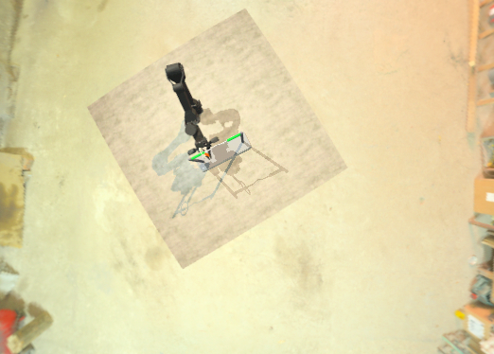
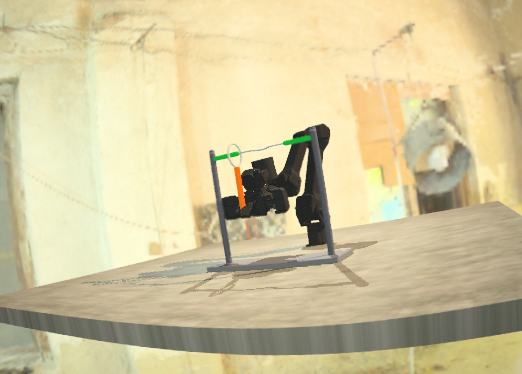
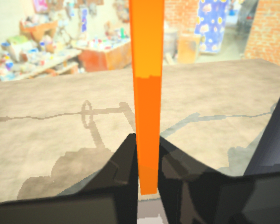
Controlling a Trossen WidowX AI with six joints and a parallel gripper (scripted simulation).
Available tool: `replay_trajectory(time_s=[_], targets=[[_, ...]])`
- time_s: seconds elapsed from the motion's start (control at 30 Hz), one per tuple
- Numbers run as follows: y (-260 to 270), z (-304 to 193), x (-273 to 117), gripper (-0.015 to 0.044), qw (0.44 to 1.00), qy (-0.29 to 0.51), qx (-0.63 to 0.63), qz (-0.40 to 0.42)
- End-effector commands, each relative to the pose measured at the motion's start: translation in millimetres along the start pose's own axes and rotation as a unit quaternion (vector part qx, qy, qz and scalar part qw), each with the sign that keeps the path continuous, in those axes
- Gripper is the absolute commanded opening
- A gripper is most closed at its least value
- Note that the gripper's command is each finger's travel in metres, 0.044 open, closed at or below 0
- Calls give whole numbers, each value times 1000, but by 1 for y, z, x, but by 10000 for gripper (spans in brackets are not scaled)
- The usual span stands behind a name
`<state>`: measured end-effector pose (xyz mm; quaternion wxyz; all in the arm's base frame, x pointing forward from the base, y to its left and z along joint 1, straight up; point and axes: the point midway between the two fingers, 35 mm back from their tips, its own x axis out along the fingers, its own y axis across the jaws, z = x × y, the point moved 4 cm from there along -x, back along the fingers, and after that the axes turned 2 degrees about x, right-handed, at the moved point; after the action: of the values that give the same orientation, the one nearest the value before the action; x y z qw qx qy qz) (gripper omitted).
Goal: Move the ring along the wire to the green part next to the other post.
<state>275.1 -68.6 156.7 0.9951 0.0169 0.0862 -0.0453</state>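
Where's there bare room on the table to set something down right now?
Bare stretches of table lie right of the right post and in front of the frame's base plate. It is crowded behind the left post, where the hand grips the orange handle.

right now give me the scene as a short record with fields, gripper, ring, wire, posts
gripper: gripper shut on the lower end of the orange handle
handle pose: about upright, hanging below the ring
ring: ring threaded on the wire, at the inner end of the near green part, close to where the thin grey part starts
target: far green part beside the right post
start side: left post
stand: grey base plate on the wooden table
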Motion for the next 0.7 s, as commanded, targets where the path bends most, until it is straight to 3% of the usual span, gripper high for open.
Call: replay_trajectory(time_s=[0.0, 0.67], targets=[[4, 2, 0, -150, 1000, -3, 1, 0], [22, 4, -12, -150, 999, 42, -2, 3]])
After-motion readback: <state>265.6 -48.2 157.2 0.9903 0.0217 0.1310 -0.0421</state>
